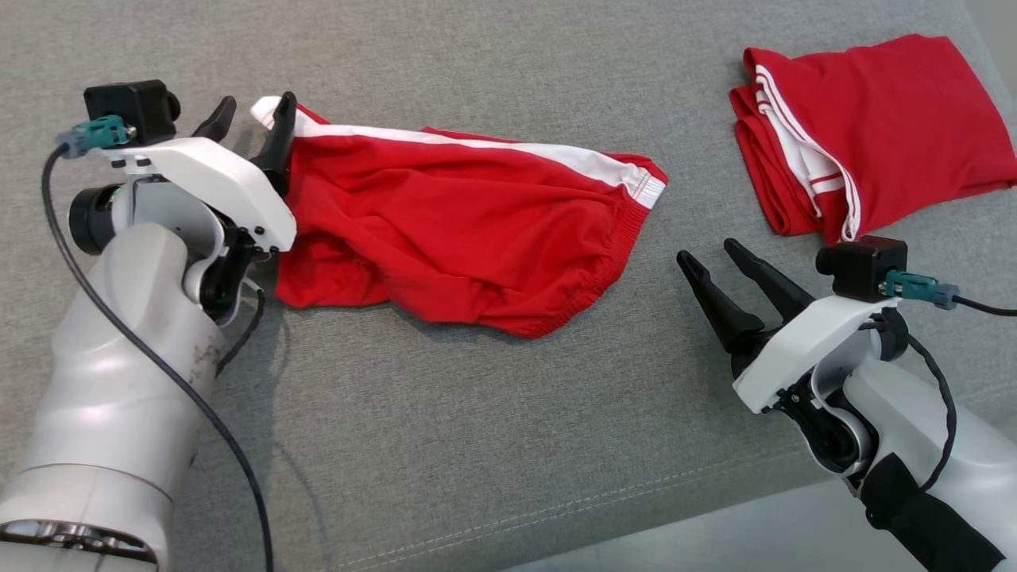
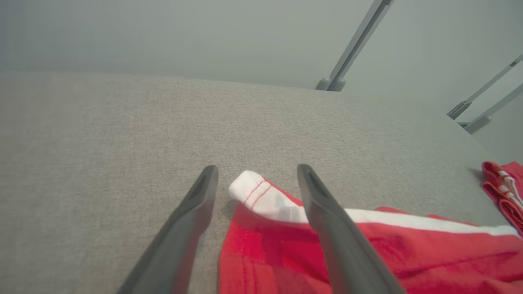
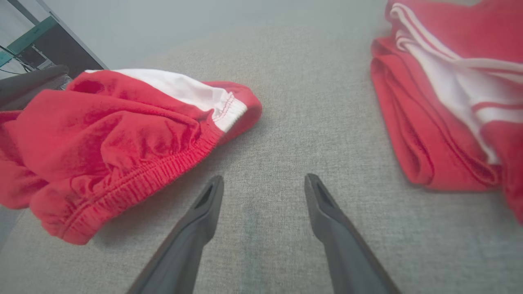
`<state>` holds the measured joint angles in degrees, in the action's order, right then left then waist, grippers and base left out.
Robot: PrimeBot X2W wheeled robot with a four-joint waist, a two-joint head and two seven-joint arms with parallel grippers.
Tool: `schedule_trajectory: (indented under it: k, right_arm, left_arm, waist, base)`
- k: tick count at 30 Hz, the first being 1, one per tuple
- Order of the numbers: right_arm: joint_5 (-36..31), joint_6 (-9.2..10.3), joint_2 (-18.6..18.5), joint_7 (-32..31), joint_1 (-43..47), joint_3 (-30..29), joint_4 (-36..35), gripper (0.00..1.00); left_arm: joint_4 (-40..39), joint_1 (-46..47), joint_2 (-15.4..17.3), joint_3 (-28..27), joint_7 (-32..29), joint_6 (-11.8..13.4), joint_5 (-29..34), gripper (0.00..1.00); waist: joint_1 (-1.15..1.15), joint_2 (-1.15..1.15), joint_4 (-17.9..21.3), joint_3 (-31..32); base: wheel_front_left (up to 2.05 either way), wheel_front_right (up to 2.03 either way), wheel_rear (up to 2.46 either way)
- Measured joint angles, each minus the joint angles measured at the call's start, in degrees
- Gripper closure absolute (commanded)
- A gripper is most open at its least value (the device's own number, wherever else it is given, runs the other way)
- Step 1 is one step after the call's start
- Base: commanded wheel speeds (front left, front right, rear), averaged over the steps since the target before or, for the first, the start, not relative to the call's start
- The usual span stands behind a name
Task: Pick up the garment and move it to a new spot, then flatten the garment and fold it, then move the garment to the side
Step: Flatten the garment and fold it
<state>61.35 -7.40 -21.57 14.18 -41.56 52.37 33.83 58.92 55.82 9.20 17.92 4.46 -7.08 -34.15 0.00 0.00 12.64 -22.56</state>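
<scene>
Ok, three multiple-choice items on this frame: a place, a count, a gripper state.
1. Where in the head view does the folded garment lie? A upper right; B lower left; C centre.
2. How many red garments lie on the grey surface? A one; B two; C three.
3. The right gripper is: A open, empty; B shut on cloth; C shut, empty.
Answers: 1 A, it lies by the far right edge. 2 B, the crumpled shorts plus the folded one. 3 A, its jaws stand apart over bare fabric.
</scene>
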Motion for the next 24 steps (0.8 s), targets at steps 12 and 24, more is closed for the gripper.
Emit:
schedule_trajectory:
  k: [12, 24]
  right_arm:
    - [-1.3, 0.0, 1.2, 0.0, 0.6, -0.9, -1.4, 0.0]
    - [-1.4, 0.0, 1.5, 0.1, 1.0, -1.0, -1.6, 0.0]
  left_arm:
    - [-3.2, 1.0, 6.8, 8.7, -6.0, 0.0, -9.8, 0.0]
    - [-3.4, 1.1, 8.1, 13.1, -4.8, 0.0, -16.1, 0.2]
  waist:
    - [0.0, 0.0, 1.9, -1.9]
    - [0.0, 0.0, 2.9, -3.6]
  base:
    - [0.0, 0.0, 0.0]
    - [0.0, 0.0, 0.0]
